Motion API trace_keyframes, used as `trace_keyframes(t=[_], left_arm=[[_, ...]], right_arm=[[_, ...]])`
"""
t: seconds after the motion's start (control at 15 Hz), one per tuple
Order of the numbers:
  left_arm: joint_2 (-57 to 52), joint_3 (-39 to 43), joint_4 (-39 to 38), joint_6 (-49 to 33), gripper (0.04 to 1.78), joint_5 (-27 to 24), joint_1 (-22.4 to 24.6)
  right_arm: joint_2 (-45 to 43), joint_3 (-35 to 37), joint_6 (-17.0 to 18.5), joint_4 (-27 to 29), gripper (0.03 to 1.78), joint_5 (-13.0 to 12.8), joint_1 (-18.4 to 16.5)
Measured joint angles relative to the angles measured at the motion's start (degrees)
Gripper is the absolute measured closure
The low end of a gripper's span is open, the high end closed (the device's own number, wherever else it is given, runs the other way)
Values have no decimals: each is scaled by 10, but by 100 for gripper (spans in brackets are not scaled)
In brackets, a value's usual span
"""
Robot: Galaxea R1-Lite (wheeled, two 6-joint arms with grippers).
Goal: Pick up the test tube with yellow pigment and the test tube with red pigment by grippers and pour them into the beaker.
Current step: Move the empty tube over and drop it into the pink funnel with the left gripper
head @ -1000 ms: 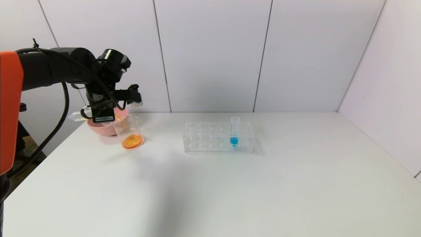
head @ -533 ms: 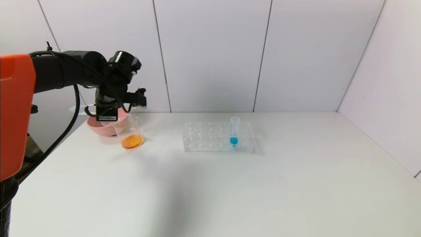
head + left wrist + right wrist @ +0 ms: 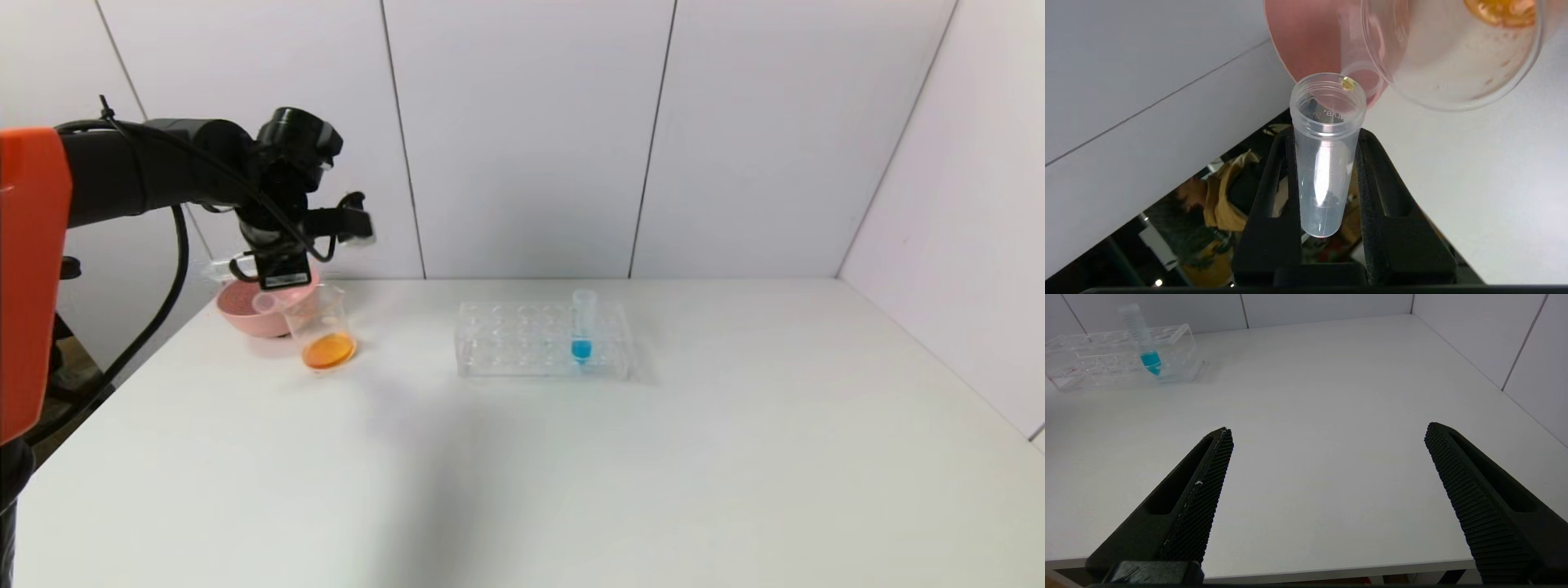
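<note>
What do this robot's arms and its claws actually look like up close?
The left arm has an orange shell, then black round joints with loose black cables and a white label. The left gripper has two flat black jaws. The right gripper has two long, tapering black jaws with ribbed inner faces.

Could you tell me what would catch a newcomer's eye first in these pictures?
Probably the left gripper at the table's far left, shut on an emptied test tube tipped beside the beaker, which holds orange liquid. Next, the lone blue-liquid tube upright in the clear rack mid-table.
</note>
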Motion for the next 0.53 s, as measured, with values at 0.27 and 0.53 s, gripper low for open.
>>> trace_keyframes(t=[0.27,0.53], left_arm=[[-26,3,-77,-172,140,-142,16],[-70,43,-173,-389,140,-194,37]], right_arm=[[0,0,0,0,10,0,0],[0,0,0,0,10,0,0]])
